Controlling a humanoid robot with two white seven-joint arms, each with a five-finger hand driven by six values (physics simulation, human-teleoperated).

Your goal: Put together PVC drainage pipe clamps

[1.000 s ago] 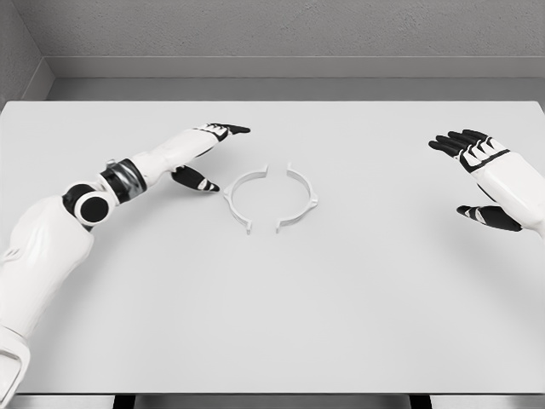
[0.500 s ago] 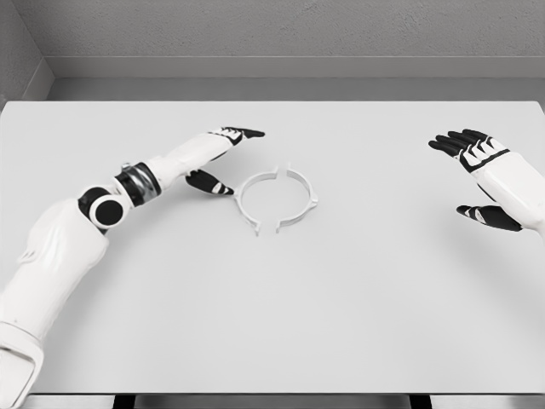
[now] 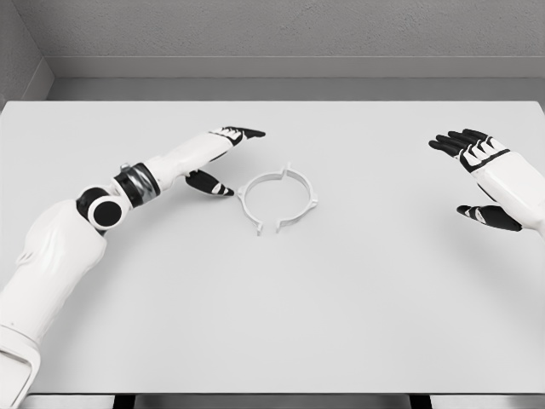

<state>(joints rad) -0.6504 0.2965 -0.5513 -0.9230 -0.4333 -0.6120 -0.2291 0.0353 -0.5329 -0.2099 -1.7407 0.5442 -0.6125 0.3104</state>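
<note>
In the head view, a white table fills most of the picture. Near its middle lie the two clamp halves: the left half and the right half. They face each other and form a near-complete ring, with only slim gaps showing at the far and near joints.

The left hand lies flat just beside the left half, fingers stretched out and gripping nothing; its thumb points at the ring and seems close to, or touching, its outer edge. The right hand hovers well apart at the table's right side, fingers spread, holding nothing.

By the look of it, the halves are brought together but not fully joined. Closing the last gaps at the tabs seems to be what remains.
</note>
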